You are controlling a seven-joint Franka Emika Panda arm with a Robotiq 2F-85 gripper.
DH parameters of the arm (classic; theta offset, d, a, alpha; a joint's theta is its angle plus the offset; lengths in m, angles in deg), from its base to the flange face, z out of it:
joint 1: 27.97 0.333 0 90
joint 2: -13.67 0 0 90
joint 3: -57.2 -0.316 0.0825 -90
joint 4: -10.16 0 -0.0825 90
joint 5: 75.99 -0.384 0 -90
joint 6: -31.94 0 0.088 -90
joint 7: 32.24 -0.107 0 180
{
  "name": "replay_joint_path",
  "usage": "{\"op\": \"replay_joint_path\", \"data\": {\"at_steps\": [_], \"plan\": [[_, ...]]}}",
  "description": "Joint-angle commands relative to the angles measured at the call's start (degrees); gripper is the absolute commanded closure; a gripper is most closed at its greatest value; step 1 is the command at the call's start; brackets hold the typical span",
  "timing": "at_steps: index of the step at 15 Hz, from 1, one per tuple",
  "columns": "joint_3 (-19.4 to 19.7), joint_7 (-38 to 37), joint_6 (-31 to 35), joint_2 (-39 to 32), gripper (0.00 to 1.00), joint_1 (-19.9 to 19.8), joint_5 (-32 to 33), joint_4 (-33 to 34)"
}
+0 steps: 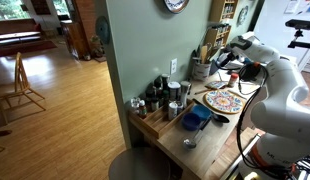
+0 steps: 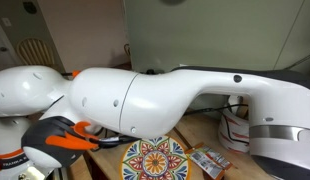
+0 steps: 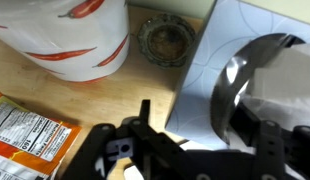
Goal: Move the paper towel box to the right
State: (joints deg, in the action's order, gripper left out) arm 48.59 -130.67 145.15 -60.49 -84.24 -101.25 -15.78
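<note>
The light wooden counter carries everything. The big white robot arm blocks most of an exterior view. In the wrist view, the pale grey paper towel box with a dark oval slot fills the right side. Its slanted left edge runs down between the fingers of the black pincer, which stand apart and empty. The box therefore lies ahead and to that view's right. A white cylinder with red chilli print, an orange snack packet and a small glass jar sit to the left.

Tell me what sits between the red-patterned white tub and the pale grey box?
A round glass jar on the wooden counter, shown in the wrist view.
</note>
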Motion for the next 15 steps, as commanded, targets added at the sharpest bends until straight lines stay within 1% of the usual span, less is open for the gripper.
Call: {"op": "replay_joint_path", "data": {"at_steps": [1,10,12,15], "plan": [[-0.3,2.5,-0.4,0.8,0.0,-1.4,-0.3,-0.6],[-3.1,5.9,3.2,2.1,0.0,-3.2,-2.5,0.0],[-2.7,6.3,2.5,2.8,0.0,-3.3,-1.9,-0.4],[0.0,7.1,1.4,4.5,0.0,-3.3,1.0,-0.7]]}}
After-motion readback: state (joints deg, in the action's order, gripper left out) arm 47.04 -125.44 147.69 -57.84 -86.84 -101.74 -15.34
